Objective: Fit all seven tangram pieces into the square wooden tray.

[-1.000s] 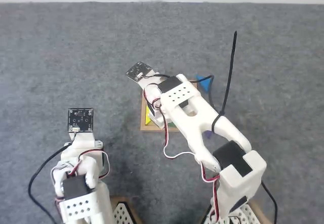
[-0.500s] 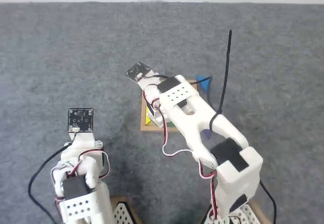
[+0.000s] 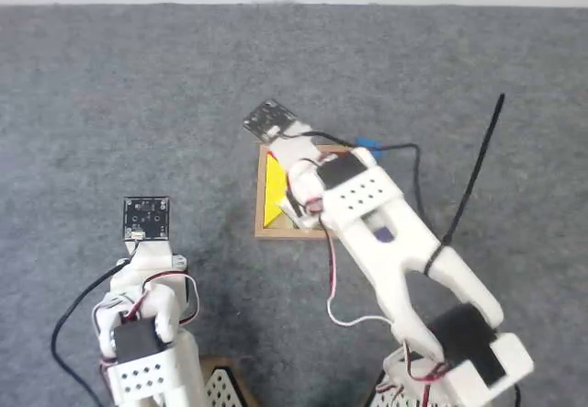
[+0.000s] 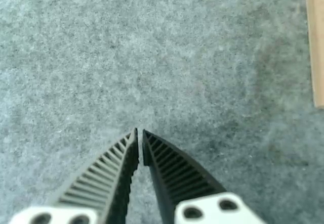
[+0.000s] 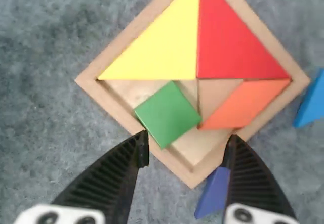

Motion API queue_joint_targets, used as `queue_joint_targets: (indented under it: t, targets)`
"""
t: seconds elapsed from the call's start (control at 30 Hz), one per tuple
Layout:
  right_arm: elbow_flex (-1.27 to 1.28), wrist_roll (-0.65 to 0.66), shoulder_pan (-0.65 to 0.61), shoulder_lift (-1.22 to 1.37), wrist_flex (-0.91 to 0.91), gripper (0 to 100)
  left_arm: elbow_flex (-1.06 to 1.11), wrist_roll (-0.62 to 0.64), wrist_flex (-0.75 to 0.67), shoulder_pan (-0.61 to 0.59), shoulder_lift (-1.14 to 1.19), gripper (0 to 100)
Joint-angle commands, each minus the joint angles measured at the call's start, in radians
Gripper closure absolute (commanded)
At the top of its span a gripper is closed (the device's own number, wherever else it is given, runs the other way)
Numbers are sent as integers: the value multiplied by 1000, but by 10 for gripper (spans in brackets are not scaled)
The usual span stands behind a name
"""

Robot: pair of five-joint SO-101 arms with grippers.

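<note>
On the left, the left jaws hang over the grey surface (image 4: 152,47), closed almost tip to tip on nothing and well apart from the tray (image 5: 90,84). In the tray the yellow triangle (image 5: 162,52), red triangle (image 5: 228,42) and orange piece (image 5: 248,100) sit flat. The green square (image 5: 167,114) lies askew, one corner seeming to ride on the rim, and the right jaws hang spread wide and empty astride it. We judge that coming down here could land a tip on the rim and shove the tray, or flip the square out instead of seating it. The dark blue piece (image 5: 212,193) beside one finger could be knocked, and the blue piece (image 5: 311,105) lies outside, farther right. Against a second ago, the left arm has not stirred, while the right arm has swung out to the right, uncovering more of the yellow triangle
</note>
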Motion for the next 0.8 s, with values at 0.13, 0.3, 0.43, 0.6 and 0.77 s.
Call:
queue_joint_targets:
  t: [0.13, 0.3, 0.43, 0.6, 0.77]
  targets:
    - [35, -35, 90, 53, -104, 764, -8, -9, 5, -3, -18, 985]
    - [-49, -35, 77, 174, -1, 764, -8, -9, 5, -3, -18, 985]
    - [-78, -35, 56, 229, 7, 764, -8, -9, 5, -3, -18, 985]
    - [-86, -37, 24, 259, -18, 764, -8, -9, 5, -3, -18, 985]
    - [-86, -52, 2, 259, -54, 764, -8, -9, 5, -3, -18, 985]
